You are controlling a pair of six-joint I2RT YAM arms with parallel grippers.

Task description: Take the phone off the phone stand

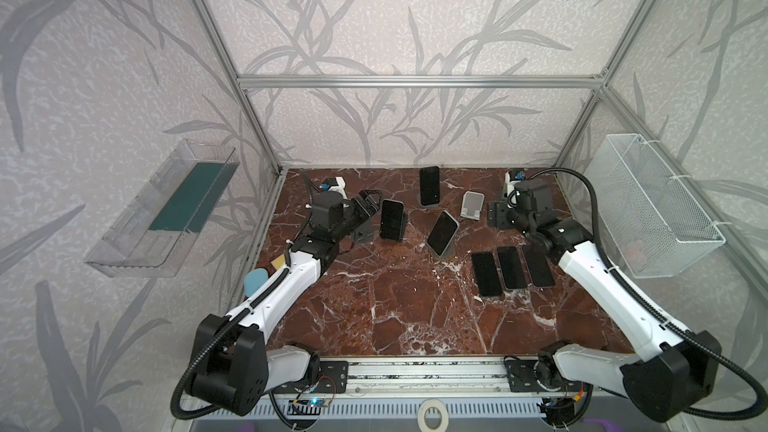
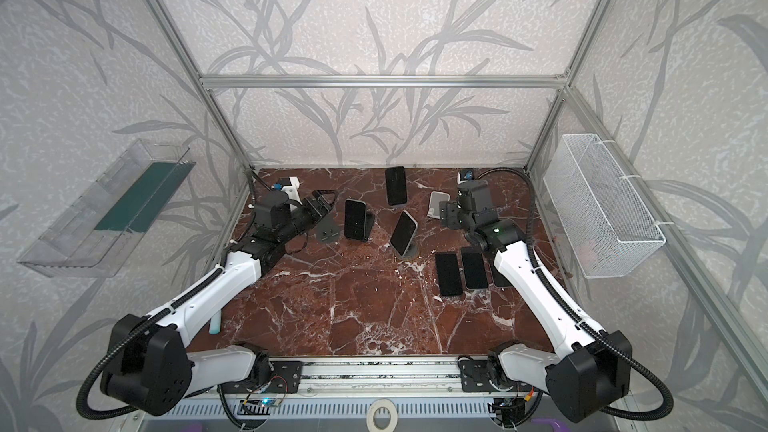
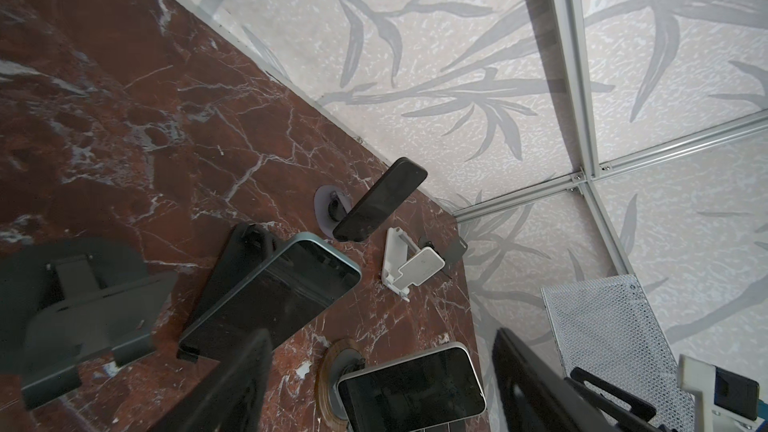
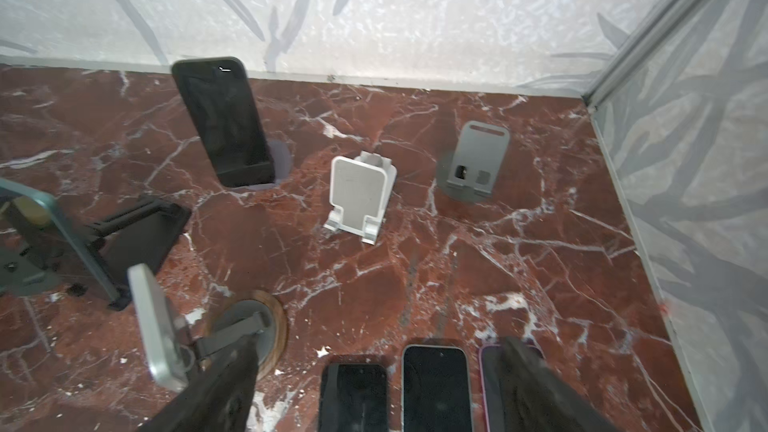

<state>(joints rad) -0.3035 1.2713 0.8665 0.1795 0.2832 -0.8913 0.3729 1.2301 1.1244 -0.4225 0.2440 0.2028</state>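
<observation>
Wide and empty, the left end effector (image 1: 370,200) faces the teal-edged phone (image 3: 274,297) propped against the black stand (image 3: 224,276); the right end effector (image 4: 379,340) is likewise wide.

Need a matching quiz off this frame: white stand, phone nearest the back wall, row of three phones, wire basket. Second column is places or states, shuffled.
Things
1. white stand
2. phone nearest the back wall
3. row of three phones
4. wire basket

Places or states
A. lying flat on the table
B. hung on the right side wall
C. standing on the table, no phone on it
D. propped upright on a round-based stand

Pairs: 1-C, 2-D, 3-A, 4-B
</observation>
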